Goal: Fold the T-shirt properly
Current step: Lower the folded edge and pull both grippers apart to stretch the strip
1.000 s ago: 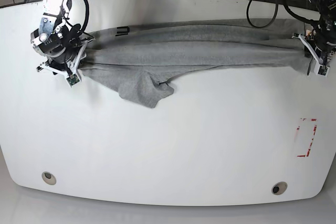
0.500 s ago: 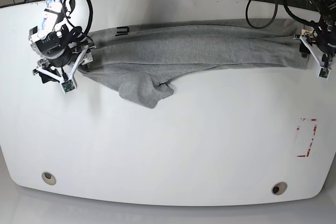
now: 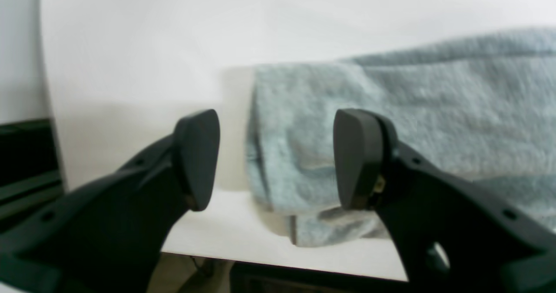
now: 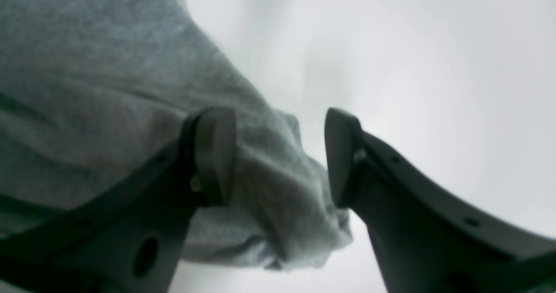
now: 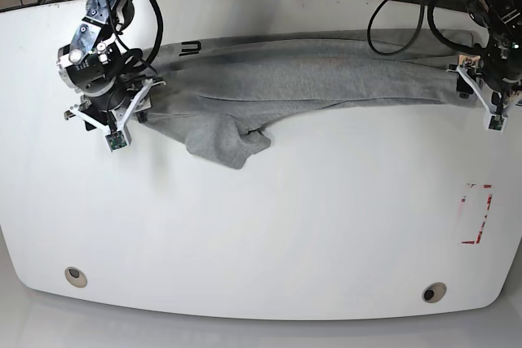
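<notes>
The T-shirt (image 5: 302, 79) lies bunched in a long horizontal band across the far half of the white table (image 5: 269, 226), with one lobe of fabric drooping toward the near side. The left gripper (image 3: 276, 158) is at the garment's end, jaws spread, gripping nothing. The right gripper (image 4: 280, 156) is at the opposite end, jaws likewise apart, cloth between them unclamped.

Grey T-shirt (image 5: 302, 79), bunched in a long band across the table's far side, one fold drooping nearer.
</notes>
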`<action>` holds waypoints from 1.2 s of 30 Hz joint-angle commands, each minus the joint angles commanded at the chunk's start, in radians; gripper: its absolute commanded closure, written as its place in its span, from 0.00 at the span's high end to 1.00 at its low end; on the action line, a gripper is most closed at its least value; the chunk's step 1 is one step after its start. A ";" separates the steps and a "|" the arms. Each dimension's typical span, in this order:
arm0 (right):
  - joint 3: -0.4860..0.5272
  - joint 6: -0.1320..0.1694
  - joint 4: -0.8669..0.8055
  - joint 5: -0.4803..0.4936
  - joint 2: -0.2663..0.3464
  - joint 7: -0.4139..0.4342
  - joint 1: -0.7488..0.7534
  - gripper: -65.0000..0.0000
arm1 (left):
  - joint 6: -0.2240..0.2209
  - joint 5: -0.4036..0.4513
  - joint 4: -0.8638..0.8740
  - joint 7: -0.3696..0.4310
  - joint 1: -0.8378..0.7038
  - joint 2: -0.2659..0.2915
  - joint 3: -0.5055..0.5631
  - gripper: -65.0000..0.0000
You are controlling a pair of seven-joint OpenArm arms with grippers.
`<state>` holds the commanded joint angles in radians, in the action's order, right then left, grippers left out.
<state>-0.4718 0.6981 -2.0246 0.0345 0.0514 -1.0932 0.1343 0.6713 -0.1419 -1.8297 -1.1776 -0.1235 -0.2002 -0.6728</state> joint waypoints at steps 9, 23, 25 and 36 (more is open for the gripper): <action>-0.028 0.000 0.023 0.066 0.014 0.002 0.048 0.46 | 0.002 0.035 0.207 0.207 -0.068 -0.006 0.003 0.60; -0.028 0.000 0.278 0.078 0.106 0.143 0.009 0.46 | -0.002 0.034 0.334 0.249 -0.025 -0.040 0.046 0.60; -0.028 0.000 0.345 0.078 0.132 0.178 -0.002 0.46 | -0.003 0.035 0.334 0.249 -0.006 -0.041 0.078 0.60; -0.028 0.000 0.574 0.084 0.261 0.281 -0.110 0.46 | -0.005 0.037 0.336 0.249 0.055 -0.041 0.146 0.60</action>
<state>-0.4994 0.6981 -1.4507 0.1189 0.3122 -0.8124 0.0238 0.6667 -0.1051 -1.4937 -0.9291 -0.0683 -0.2417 -0.5271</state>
